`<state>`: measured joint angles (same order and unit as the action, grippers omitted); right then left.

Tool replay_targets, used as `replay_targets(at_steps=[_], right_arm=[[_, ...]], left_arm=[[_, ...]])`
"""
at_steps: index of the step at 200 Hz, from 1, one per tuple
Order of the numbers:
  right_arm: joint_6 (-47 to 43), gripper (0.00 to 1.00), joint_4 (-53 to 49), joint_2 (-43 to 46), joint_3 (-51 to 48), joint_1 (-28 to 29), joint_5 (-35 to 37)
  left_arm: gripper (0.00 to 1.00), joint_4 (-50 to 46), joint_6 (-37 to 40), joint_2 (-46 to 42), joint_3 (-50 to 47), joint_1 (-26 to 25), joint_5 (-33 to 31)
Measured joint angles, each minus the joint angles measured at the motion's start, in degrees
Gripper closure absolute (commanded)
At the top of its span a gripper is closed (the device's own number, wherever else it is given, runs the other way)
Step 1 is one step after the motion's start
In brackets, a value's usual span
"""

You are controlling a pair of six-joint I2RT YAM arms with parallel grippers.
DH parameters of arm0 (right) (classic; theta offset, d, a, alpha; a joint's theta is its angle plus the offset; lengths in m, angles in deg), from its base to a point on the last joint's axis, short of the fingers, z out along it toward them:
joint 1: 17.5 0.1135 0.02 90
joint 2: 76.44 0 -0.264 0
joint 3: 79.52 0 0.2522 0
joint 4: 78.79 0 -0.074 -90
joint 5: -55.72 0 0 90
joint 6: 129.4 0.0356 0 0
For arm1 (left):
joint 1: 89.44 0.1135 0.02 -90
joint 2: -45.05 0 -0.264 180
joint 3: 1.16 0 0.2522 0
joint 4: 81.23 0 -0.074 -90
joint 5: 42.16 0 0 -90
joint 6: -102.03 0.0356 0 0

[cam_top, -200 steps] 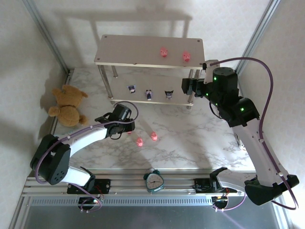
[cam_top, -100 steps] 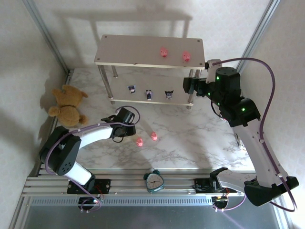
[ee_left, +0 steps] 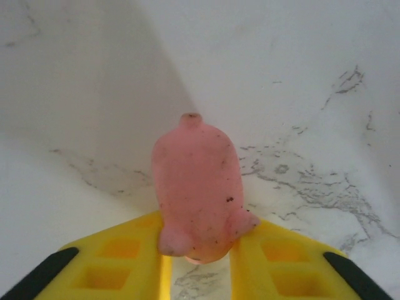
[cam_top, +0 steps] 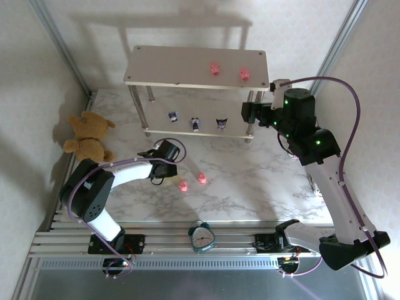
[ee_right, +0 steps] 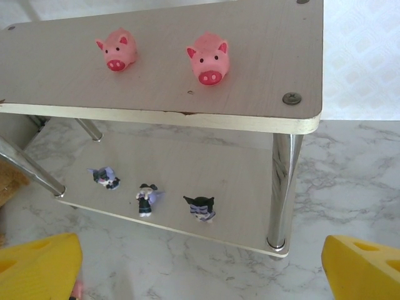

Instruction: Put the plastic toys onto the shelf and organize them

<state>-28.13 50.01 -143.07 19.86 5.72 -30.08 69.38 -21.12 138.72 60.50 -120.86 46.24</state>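
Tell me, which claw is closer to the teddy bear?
Left. The left claw sits just right of the teddy bear, around a pink pig; the right claw is far across, by the shelf.

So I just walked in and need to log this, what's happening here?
The left gripper is pinching a pink pig on the marble table. Two more pigs lie loose nearby. The right gripper hangs open beside the shelf, which already holds two pigs on top and three purple figurines below.
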Motion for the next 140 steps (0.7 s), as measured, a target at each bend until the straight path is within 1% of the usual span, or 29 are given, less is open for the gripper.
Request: replay_targets(at_steps=[46, 62, 76, 89, 104, 123, 140], right_arm=[[0.0, 0.01, 0.1, 0.0, 0.0, -0.1, 0.0], [0.0, 0.01, 0.2, 0.0, 0.0, -0.1, 0.0], [0.0, 0.01, 0.2, 0.0, 0.0, -0.1, 0.0], [0.0, 0.01, 0.1, 0.0, 0.0, -0.1, 0.0], [0.0, 0.02, 0.1, -0.2, 0.0, -0.2, -0.5], [0.1, 0.02, 0.1, -0.8, 0.0, -0.2, -1.4], [0.1, 0.02, 0.1, -1.4, 0.0, -0.2, -1.8]], left_arm=[[0.83, -0.7, 1.8, 0.2, 0.7, 0.0, -0.7], [0.83, -3.3, 2.8, 0.2, 2.3, 0.0, -0.8], [0.83, -7.3, 3.9, -0.3, 5.7, 0.0, -0.8], [0.82, -11.5, 5.2, -1.4, 10.9, 0.0, -0.8], [0.82, -15.9, 7.0, -3.3, 19.1, 0.5, 0.3], [0.81, -20.9, 9.5, -4.8, 32.4, 1.7, 2.4], [0.8, -24.3, 12.2, -4.9, 45.5, 4.0, 5.0]])
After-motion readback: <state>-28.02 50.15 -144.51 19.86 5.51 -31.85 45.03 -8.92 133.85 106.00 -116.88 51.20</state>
